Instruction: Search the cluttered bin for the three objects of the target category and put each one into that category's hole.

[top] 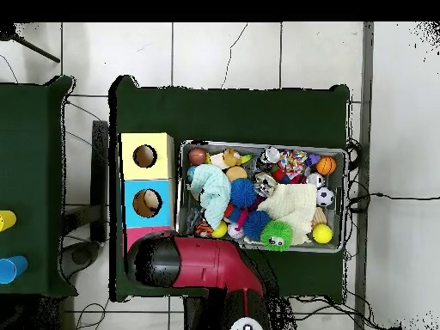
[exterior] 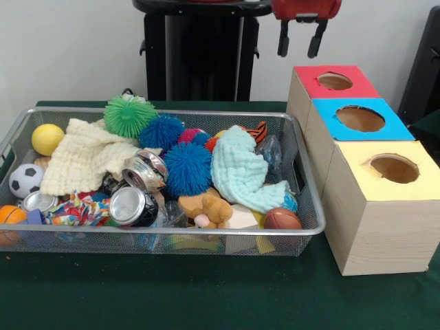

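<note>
Here, no legible writing appears. The pincer (exterior: 301,38) hangs released and empty, high beyond the red-topped box (exterior: 328,84), apart from the bin (exterior: 172,237).

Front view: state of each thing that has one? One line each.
hand: open, raised above the boxes, holding nothing
bin: full of clutter, flat on the table
silver cans: crushed, lying on their sides
light blue cloth: crumpled, draped over the pile
cream cloth: crumpled, spread near the yellow ball
red-top box: hole open
blue-top box: hole open
yellow-top box: hole open
</note>
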Controlling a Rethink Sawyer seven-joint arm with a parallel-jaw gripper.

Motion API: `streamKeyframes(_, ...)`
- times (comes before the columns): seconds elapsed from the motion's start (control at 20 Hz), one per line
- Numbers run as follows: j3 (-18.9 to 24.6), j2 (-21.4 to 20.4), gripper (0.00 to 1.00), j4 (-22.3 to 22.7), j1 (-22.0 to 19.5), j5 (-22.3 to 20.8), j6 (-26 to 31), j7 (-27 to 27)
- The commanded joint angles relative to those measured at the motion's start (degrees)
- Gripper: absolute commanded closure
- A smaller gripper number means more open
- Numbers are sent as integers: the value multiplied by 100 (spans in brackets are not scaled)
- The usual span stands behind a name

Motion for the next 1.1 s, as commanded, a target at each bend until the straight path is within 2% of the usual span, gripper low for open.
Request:
streamKeyframes(0.05,240,637,0,-524,-267,-349,-541,469)
streamKeyframes(0.4,266,966,0,-796,-434,-486,-761,381)
streamKeyframes(0.85,253,1159,0,-789,-555,-639,-1209,434)
streamKeyframes(1.1,233,1453,0,-723,-514,-653,-1930,716)
